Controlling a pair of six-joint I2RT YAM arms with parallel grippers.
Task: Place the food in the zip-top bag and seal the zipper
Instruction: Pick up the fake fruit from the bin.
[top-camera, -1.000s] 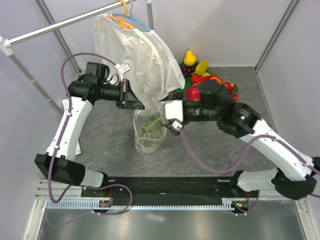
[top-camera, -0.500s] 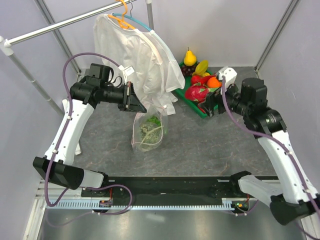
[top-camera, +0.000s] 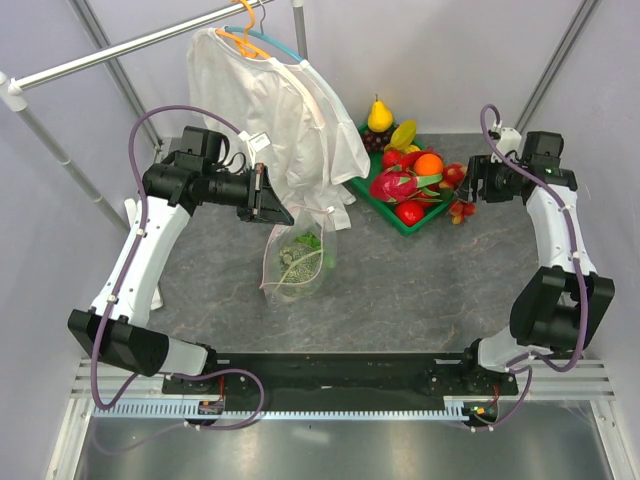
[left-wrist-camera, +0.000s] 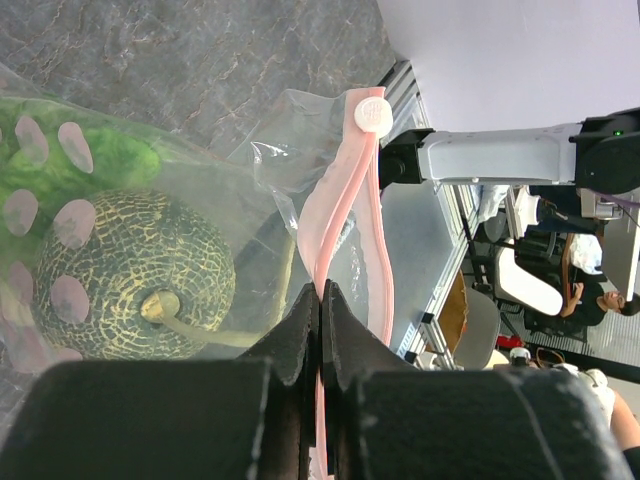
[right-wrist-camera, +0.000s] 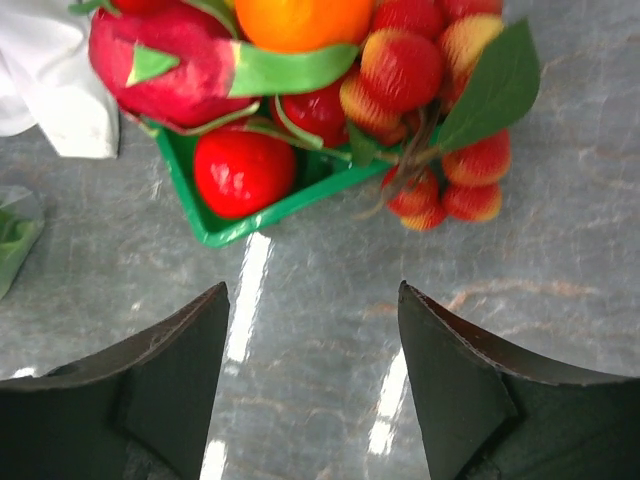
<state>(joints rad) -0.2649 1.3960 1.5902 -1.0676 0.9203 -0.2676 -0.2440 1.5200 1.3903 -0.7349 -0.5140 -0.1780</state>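
left gripper (left-wrist-camera: 320, 295) clamps the zipper (left-wrist-camera: 345, 190), hanging the bag (top-camera: 295, 262), likely so its mouth faces up. right gripper (right-wrist-camera: 312, 292), jaws apart, hovers by the strawberries (right-wrist-camera: 440, 190), probably next.

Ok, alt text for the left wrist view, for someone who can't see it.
The left gripper pinches the pink zipper of the clear zip-top bag; a round white tab sits at the strip's far end. Inside the bag are a netted melon and green lettuce.

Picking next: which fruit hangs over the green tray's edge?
The red-yellow strawberry bunch with a green leaf: it spills past the green plastic tray onto the table; neighbouring fruit sit inside.
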